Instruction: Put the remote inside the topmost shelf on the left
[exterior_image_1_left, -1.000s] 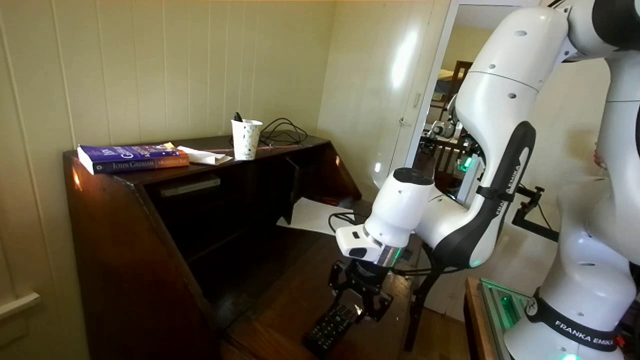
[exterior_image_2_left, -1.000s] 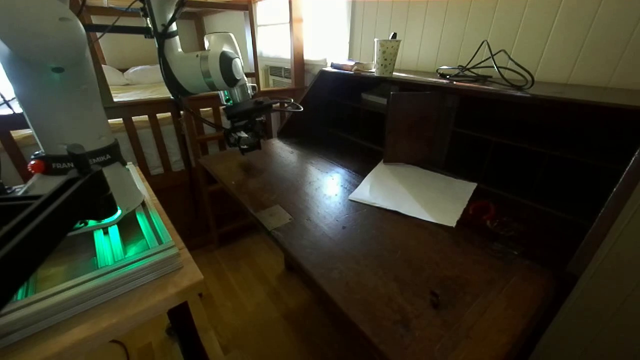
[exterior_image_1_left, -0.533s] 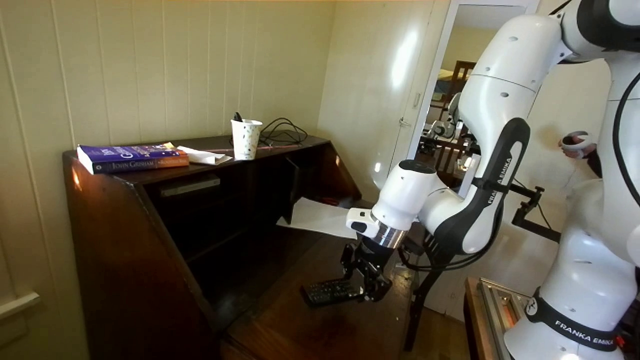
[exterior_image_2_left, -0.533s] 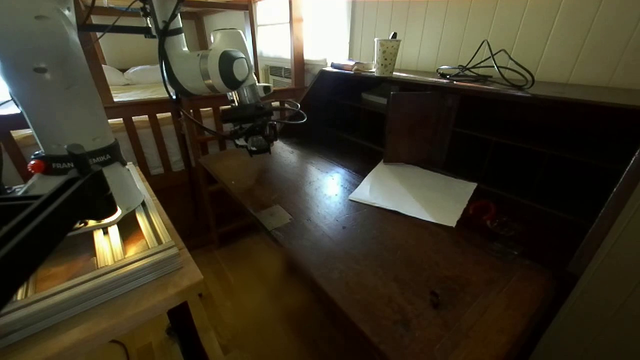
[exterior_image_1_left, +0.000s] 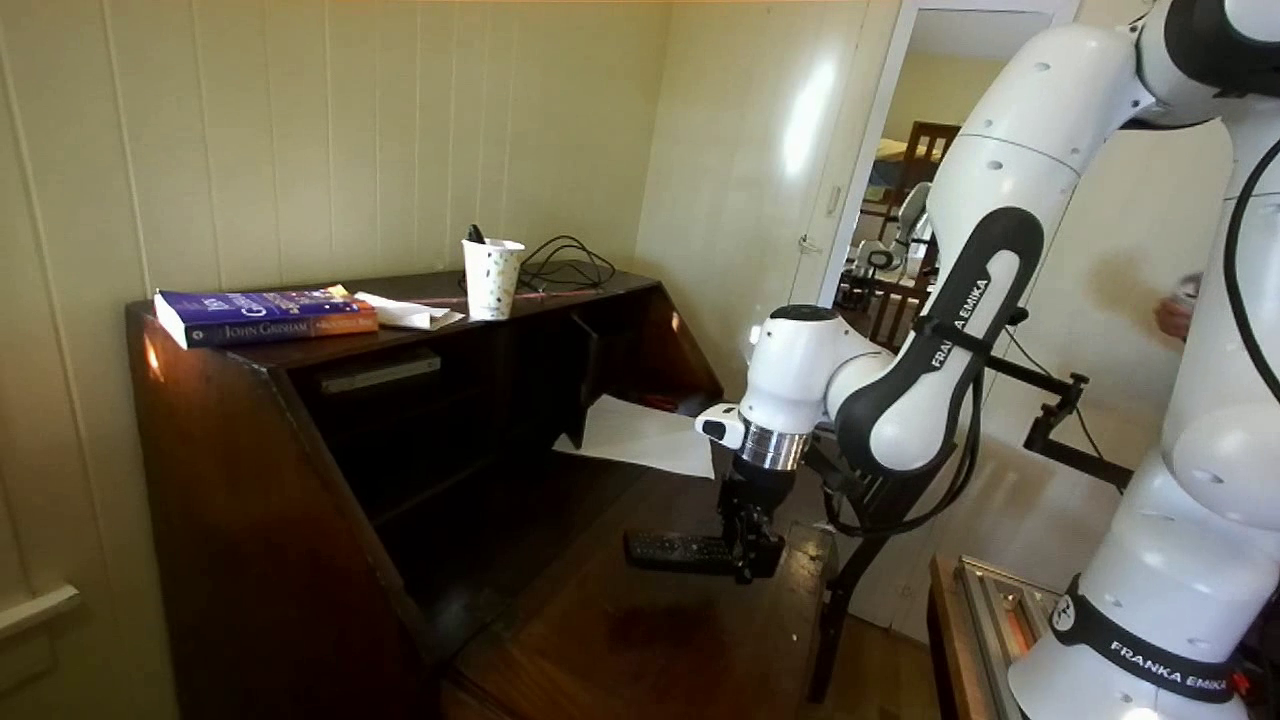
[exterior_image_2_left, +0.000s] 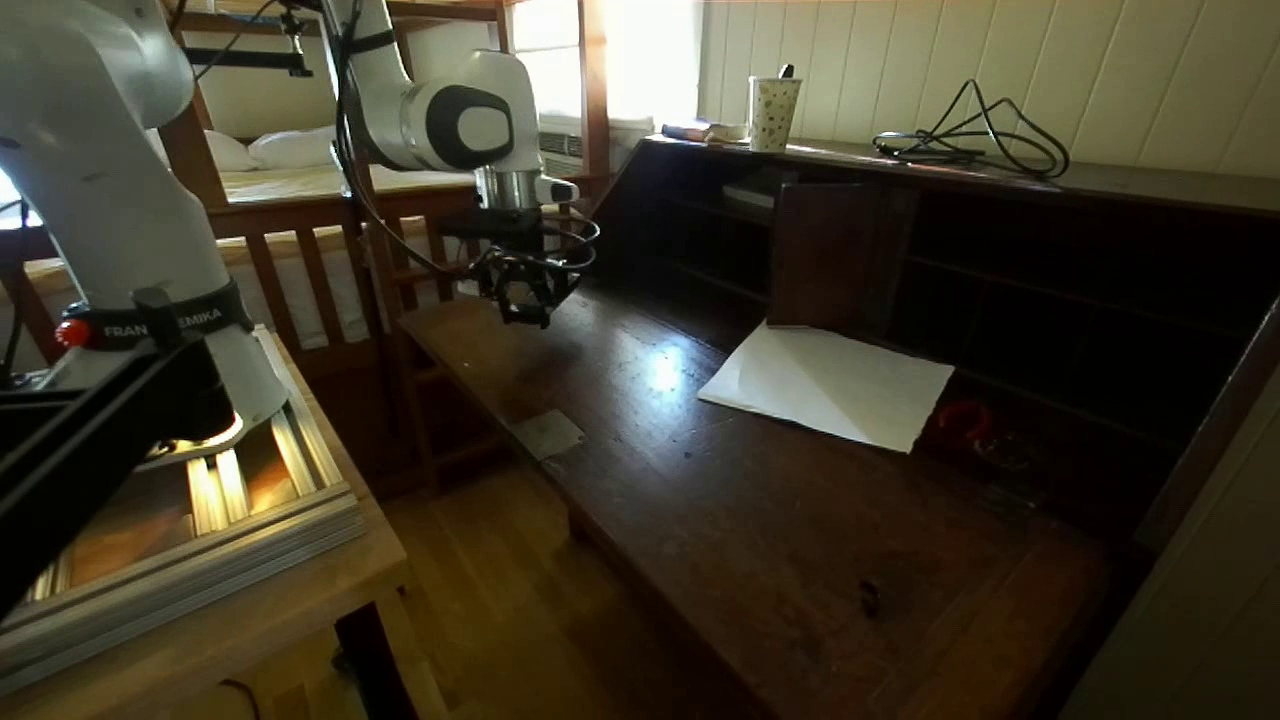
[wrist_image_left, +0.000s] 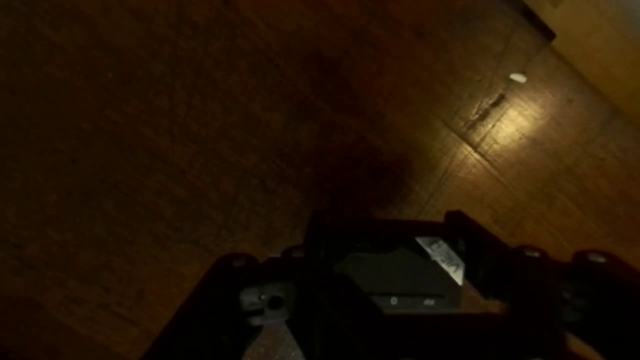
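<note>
Pinching remote (exterior_image_1_left: 672, 551) near one end! Gripper (exterior_image_1_left: 748, 562) has it roughly level above desk (exterior_image_1_left: 560, 650), longer part jutting free, presumably so top shelf (exterior_image_2_left: 705, 208) takes it end-first.

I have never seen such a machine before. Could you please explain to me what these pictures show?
The white machine is a robot arm; the black gripper works as its hand. Two pictures are taken from outside the robot. The third is taken at its wrist, looking down past the gripper. The gripper is closed on a black remote, holding it above the wooden desk's lower surface. On that surface lies a white paper sheet. On the desk's top are a book, a patterned cup and a black cable.
</note>
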